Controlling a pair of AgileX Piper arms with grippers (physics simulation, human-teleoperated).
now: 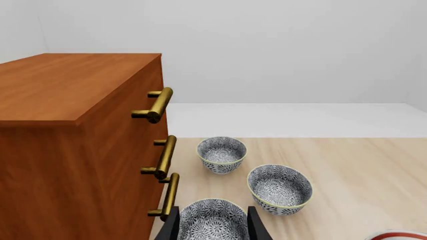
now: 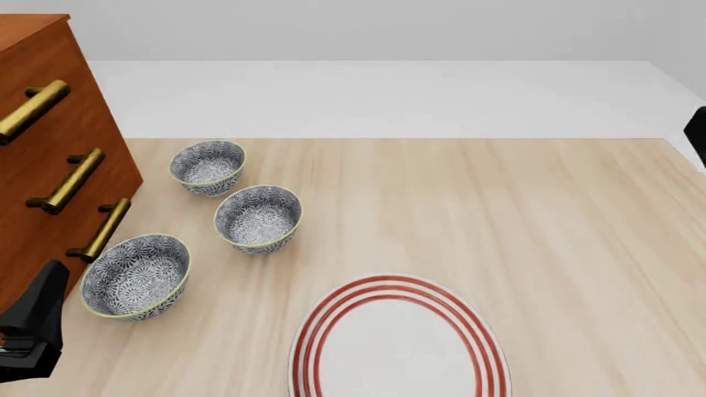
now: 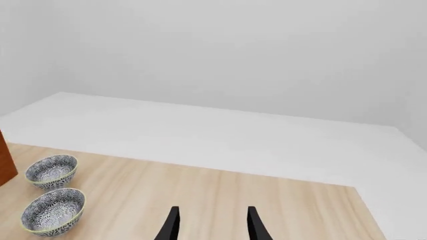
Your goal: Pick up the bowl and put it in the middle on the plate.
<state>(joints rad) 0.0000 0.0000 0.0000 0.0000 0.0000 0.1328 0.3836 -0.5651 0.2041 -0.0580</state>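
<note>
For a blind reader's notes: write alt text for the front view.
Three patterned bowls sit in a diagonal row on a wooden table: near bowl, middle bowl, far bowl. A red-ringed plate lies empty at the near edge. A wooden drawer cabinet stands at left, with the left gripper just left of the near bowl.

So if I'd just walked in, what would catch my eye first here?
Probably the three patterned bowls in a row on the wooden table, running from the far bowl through the middle bowl to the nearest bowl. Next, the red-ringed plate at the near edge. At left stands a wooden drawer cabinet with brass handles.
</note>
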